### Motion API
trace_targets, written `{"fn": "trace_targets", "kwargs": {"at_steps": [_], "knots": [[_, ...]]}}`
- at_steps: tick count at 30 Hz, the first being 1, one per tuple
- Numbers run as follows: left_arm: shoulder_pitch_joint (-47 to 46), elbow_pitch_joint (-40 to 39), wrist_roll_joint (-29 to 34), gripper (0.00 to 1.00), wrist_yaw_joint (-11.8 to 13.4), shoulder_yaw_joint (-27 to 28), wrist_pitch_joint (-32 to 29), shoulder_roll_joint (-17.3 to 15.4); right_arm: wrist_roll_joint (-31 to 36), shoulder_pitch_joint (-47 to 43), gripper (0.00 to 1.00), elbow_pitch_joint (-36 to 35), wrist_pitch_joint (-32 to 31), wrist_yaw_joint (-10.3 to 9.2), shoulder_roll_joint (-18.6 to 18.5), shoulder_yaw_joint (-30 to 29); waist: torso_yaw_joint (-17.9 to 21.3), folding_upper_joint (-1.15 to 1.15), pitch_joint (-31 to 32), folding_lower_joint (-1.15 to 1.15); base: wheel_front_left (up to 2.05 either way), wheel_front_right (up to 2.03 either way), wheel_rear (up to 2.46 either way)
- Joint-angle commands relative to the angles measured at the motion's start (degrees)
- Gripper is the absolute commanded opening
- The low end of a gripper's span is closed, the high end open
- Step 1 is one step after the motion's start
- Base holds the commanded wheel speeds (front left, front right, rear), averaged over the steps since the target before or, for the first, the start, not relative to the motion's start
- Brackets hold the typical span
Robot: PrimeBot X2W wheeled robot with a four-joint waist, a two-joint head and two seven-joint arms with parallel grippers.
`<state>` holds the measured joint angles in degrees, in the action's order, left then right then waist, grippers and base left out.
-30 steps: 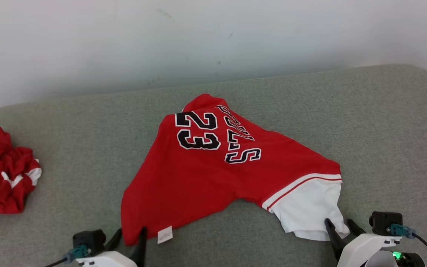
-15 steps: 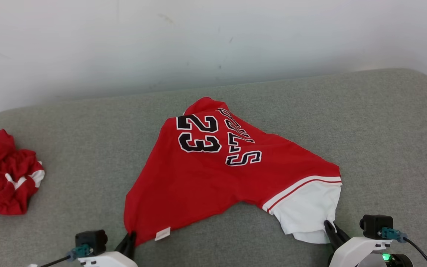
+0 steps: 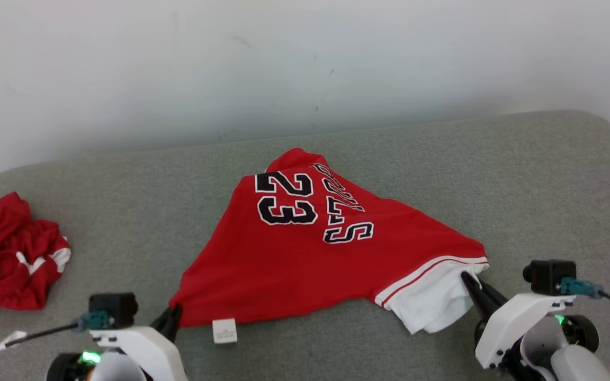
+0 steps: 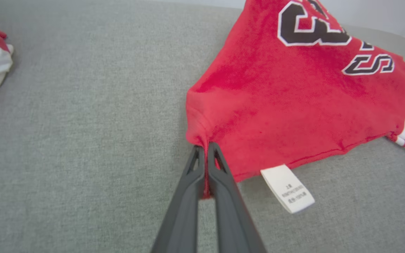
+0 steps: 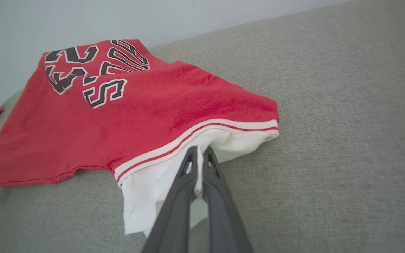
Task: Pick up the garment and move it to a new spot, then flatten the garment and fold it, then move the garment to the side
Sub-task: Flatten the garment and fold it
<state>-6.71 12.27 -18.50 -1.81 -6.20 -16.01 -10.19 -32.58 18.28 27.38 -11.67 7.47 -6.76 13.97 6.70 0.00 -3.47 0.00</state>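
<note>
**Both corners pinched – the lift comes next**

The red "23" jersey (image 3: pixel 305 254) lies in the middle of the grey cushion (image 3: pixel 548 185), spread in a rough triangle with its peak towards the cushion's far edge. Towards the cushion's near edge, each claw has a corner. The left gripper (image 4: pixel 206 149) is clenched on the red hem corner, with a sliver of cloth showing between its dark fingers. The white care label (image 3: pixel 224 331) sits just beside it. The right gripper (image 5: pixel 199 151) is clamped on a fold of the white section (image 3: pixel 432 307) under the striped band.

By my reading this is the opening step, the pick-up, with the grasp made and the garment not yet clear of the cushion. The next move calls for both arms to rise together and hold their spacing. That way the cloth hangs taut between them, neither pulled out of a pinch nor sagging onto the cushion on its way to a new spot.

A second red garment (image 3: pixel 11 254) lies crumpled at the cushion's left end, well apart from the jersey.

Much is hard to make out. The lettering beside the number is creased and only a final "S" reads cleanly. The jersey's underside is hidden, and I cannot tell whether each pinch holds one layer or two. Whether the white part is a sleeve or a panel is unclear – and both arms are cut off at the bottom of the head view.
</note>
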Motion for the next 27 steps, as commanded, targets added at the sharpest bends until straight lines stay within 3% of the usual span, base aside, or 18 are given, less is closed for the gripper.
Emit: {"fn": "trace_targets", "kwargs": {"at_steps": [1,6,11,20,27], "knots": [[-1.05,-2.40,-0.30,0.00,-0.29,0.44,-1.71,-1.51,-1.66,1.09,0.00,-2.70,-1.33,0.03,-0.86,-0.58,-0.16,0.00,-0.25,0.00,0.00,0.00,0.00],[-6.41,-8.07,-1.77,0.00,-1.74,1.15,-7.68,-4.90,-5.45,3.98,0.00,-9.79,-6.06,0.03,-1.98,-2.68,-0.22,0.00,-2.19,0.00,0.00,0.00,0.00],[-15.30,-7.38,-4.40,0.00,-3.75,0.66,-13.84,-7.88,-9.48,9.99,0.00,-11.88,-8.42,0.03,-1.79,-6.28,-0.52,0.00,-5.31,0.00,0.00,0.00,0.00],[-38.19,6.32,-11.71,0.00,-5.57,-3.39,-29.39,-11.85,-11.97,30.50,0.00,-2.31,-16.56,0.03,-0.84,-9.26,-0.35,0.00,-13.35,0.00,0.00,0.00,0.00],[-54.51,13.64,-11.10,0.00,-5.71,-6.44,-28.96,-12.71,-10.18,46.68,0.00,5.70,-15.73,0.03,-1.05,-10.98,-0.29,0.00,-18.14,0.00,0.00,0.00,0.00]]}}
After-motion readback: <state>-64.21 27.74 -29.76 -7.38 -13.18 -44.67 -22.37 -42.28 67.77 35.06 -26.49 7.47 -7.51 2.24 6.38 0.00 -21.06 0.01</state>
